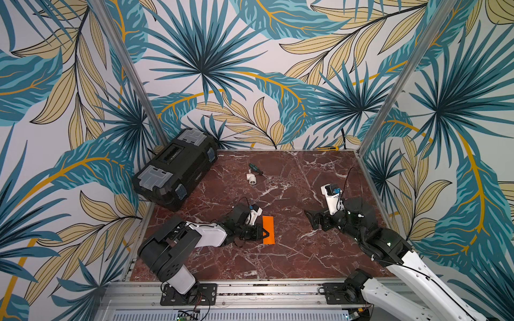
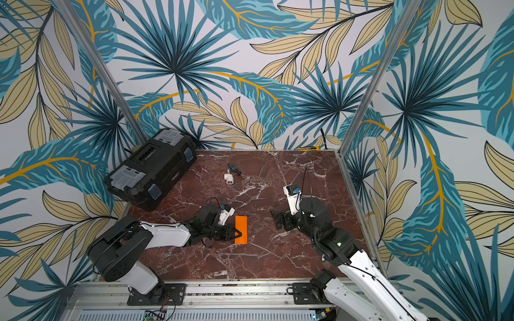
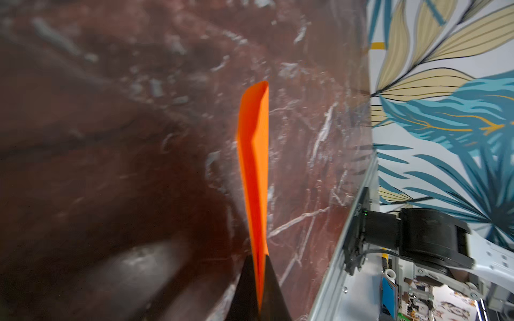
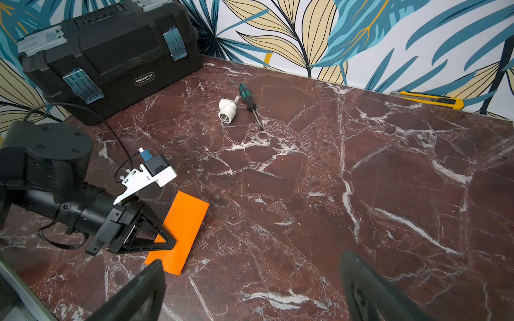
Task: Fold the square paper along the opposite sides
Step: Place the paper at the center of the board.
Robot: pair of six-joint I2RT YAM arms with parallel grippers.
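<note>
The square paper (image 1: 268, 229), bright orange and doubled over into a narrow rectangle, is held just over the red-brown marble counter (image 1: 281, 258) near its middle, just ahead of the left arm (image 1: 207, 236). The left jaws are pressed together on the long edge of the sheet nearest that arm. In the left wrist view both layers of the square paper (image 3: 253, 155) run out from between the black tips and part slightly at the far end. The right jaws are spread wide and hold nothing, hovering over bare counter well to the right of the sheet. A black toolbox (image 1: 175, 166) sits at the far left corner. A white pipe elbow (image 1: 251, 178) and a green-handled screwdriver (image 1: 256, 169) lie just beside each other farther back, and a yellow utility knife (image 1: 328, 148) rests along the back wall.
</note>
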